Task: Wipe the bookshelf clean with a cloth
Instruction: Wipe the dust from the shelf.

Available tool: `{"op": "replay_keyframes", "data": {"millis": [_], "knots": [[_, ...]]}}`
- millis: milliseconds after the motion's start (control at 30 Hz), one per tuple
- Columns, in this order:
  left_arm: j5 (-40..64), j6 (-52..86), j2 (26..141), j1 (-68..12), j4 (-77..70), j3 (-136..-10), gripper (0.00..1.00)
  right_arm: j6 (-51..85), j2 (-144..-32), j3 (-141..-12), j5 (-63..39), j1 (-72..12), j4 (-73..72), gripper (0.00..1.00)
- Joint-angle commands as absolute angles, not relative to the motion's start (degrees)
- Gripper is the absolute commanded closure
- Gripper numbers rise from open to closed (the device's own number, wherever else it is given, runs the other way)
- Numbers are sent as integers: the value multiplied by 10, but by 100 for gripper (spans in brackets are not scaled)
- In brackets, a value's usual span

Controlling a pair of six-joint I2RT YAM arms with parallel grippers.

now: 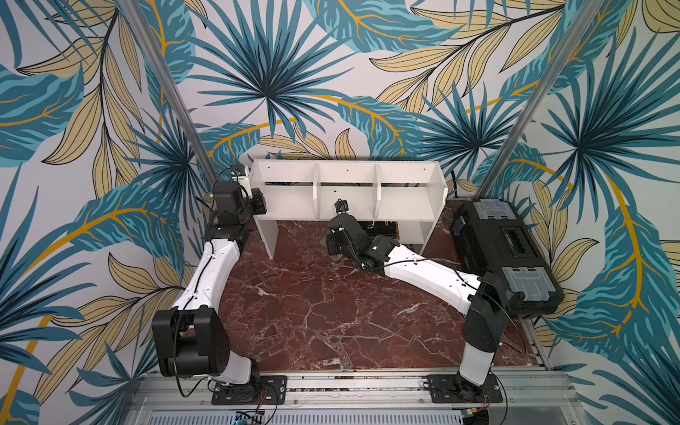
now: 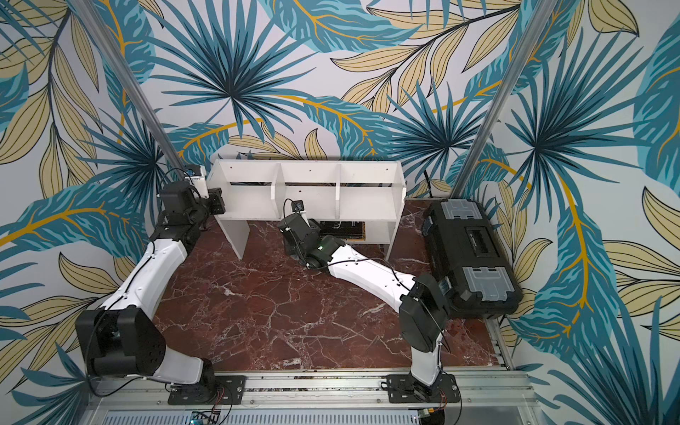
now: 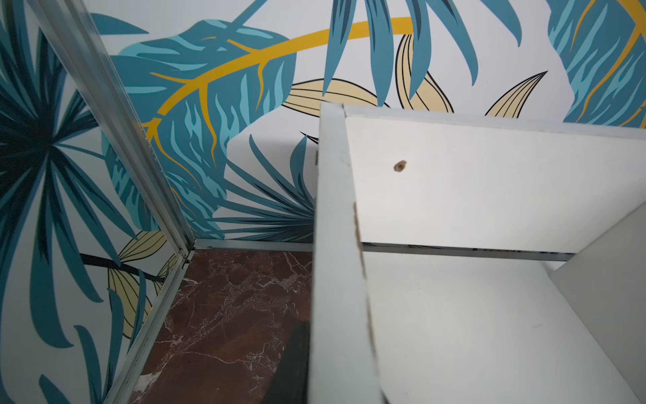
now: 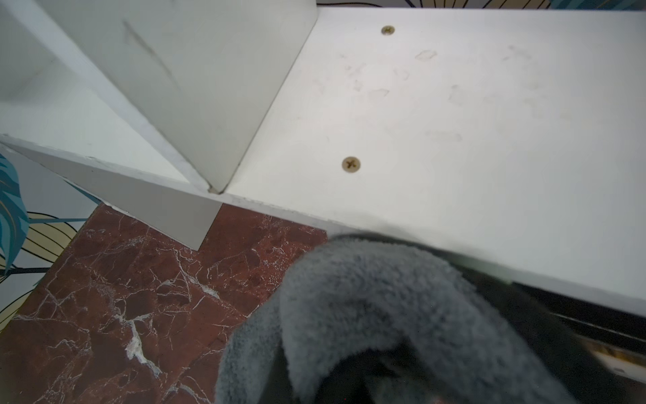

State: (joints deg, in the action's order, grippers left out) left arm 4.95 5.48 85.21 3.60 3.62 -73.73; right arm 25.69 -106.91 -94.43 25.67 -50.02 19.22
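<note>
The white bookshelf (image 1: 347, 176) (image 2: 309, 176) stands at the back of the table, its three upper compartments bare. My left gripper (image 1: 257, 200) (image 2: 217, 200) is shut on its left side panel (image 3: 332, 245); one dark finger (image 3: 295, 367) lies against the panel's outer face. At the front edge of the middle compartment's board (image 4: 454, 122), my right gripper (image 1: 336, 239) (image 2: 294, 239) is shut on the dark grey cloth (image 4: 367, 297). The cloth bulges over the jaws and touches that front edge. In both top views the wrist hides most of the cloth.
A long black toolbox (image 1: 507, 250) (image 2: 474, 250) with grey lid panels lies along the right side. Aluminium posts (image 1: 176, 103) rise at the back corners. The red marble tabletop (image 1: 312, 312) stretches in front of the shelf. Leaf-patterned walls close in on three sides.
</note>
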Motion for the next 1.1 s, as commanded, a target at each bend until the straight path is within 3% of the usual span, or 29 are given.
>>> {"op": "replay_keyframes", "data": {"millis": [0,300,600,800,1067], "knots": [[96,112,868,38,63,-712,100,263,-1098,-901,231,-506,138,100],[91,112,865,39,60,-707,100,296,-1168,-798,176,-504,27,100],[88,110,863,38,61,-707,100,241,-1070,-843,217,-478,72,100],[87,110,860,38,61,-707,100,249,-988,-802,215,-483,32,100],[88,113,858,39,60,-707,100,255,-1036,-874,180,-507,17,100]]}}
